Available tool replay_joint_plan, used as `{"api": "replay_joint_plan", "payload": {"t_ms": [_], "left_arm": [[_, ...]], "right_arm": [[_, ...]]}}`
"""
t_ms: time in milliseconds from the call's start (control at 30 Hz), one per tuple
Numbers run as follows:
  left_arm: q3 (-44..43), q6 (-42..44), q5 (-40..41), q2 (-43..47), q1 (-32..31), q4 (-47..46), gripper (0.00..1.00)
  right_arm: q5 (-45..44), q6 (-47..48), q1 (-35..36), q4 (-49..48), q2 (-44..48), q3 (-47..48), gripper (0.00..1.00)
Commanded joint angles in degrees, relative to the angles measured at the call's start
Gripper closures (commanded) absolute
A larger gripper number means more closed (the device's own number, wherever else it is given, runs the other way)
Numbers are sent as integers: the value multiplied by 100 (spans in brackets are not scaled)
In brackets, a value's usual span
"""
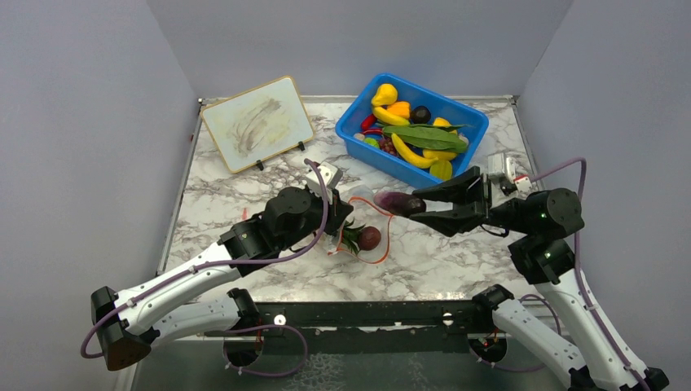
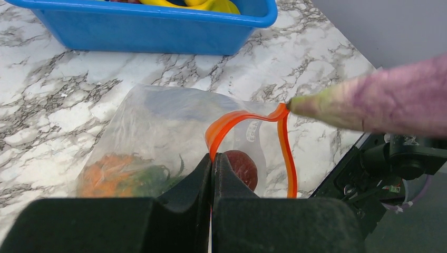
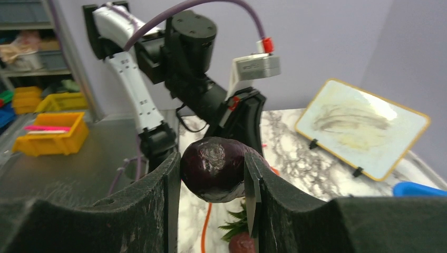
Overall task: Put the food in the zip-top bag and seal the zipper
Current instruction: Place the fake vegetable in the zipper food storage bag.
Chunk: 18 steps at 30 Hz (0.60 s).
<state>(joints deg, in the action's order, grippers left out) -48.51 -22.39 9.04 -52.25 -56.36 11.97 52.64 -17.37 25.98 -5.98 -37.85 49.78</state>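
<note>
The clear zip-top bag (image 1: 358, 213) lies on the marble table with its mouth held open; its orange zipper (image 2: 285, 153) curves in a loop. Inside lie an orange pineapple with green crown (image 2: 113, 174) and a dark red round fruit (image 2: 243, 165). My left gripper (image 2: 212, 163) is shut on the near edge of the zipper strip. My right gripper (image 3: 212, 161) is shut on a dark purple eggplant-like toy (image 3: 213, 168), held in the air just right of the bag's mouth, its pale tip (image 2: 305, 105) well above the strip. It also shows in the top view (image 1: 399, 202).
A blue bin (image 1: 350, 114) with bananas, green leaves and other toy food stands at the back right. A framed whiteboard (image 1: 257, 122) leans at the back left. The left arm (image 3: 190, 58) fills the space behind the bag in the right wrist view.
</note>
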Motion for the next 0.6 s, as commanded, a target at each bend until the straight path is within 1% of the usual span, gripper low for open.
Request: {"api": "replay_joint_plan", "payload": {"t_ms": [0, 133, 233, 367, 567], "left_arm": [[-131, -89, -37, 45, -7, -260, 100], [-121, -106, -89, 52, -7, -281, 100], [-102, -133, -150, 72, -7, -316, 100], [-89, -125, -164, 121, -7, -326, 100], [-50, -146, -278, 179, -7, -352, 100]], "right_arm": [[1060, -240, 4, -171, -162, -134, 79], [1289, -420, 4, -569, -235, -463, 79], [990, -356, 4, -830, -241, -727, 79], [762, -216, 77, -1197, -471, -997, 79], [-64, 458, 443, -1084, -844, -1231, 82]]}}
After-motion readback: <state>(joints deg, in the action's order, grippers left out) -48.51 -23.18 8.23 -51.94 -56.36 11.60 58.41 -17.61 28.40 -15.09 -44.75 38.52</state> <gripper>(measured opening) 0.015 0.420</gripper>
